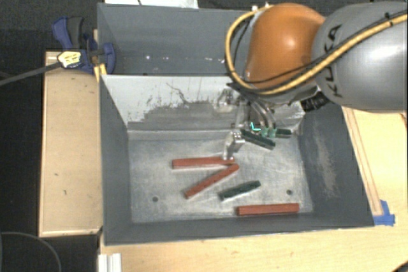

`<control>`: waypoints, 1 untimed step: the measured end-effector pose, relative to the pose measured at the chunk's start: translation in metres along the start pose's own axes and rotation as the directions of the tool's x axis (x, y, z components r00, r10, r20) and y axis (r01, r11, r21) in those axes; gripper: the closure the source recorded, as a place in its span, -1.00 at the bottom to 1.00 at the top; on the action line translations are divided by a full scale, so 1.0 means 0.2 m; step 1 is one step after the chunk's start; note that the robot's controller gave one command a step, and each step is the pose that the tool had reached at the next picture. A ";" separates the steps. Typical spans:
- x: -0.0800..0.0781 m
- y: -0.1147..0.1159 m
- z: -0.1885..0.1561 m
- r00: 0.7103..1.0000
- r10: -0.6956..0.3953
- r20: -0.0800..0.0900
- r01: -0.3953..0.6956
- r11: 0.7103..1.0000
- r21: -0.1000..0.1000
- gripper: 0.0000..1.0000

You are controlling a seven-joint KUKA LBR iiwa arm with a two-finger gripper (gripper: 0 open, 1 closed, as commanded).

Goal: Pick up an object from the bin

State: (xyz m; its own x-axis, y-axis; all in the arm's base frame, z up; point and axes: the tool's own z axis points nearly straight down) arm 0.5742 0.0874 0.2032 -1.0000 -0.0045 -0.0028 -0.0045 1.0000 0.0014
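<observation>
My gripper [233, 144] hangs below the arm's orange cover, over the middle of the bin floor. Its lower tip is just above the right end of a flat reddish-brown stick [203, 163] that lies almost level. A second reddish-brown stick [209, 181] lies slanted right below it, and their right ends meet. A short dark green stick [240, 189] lies to the right of that pair. Another dark green piece [273, 136] sits up beside the gripper's right side; whether it is held I cannot tell.
A third reddish-brown stick [268, 208] lies along the front wall at the right. The far left strip of the floor is bare scratched metal. The arm and its cover hide the bin's back right corner.
</observation>
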 end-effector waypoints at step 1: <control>0.02 -0.04 0.57 0.993 0.117 0.010 -0.117 0.993 -0.003 1.00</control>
State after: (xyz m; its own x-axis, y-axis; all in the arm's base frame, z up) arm 0.5714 0.0801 0.0897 -0.9936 0.1124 -0.0125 0.1124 0.9937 0.0047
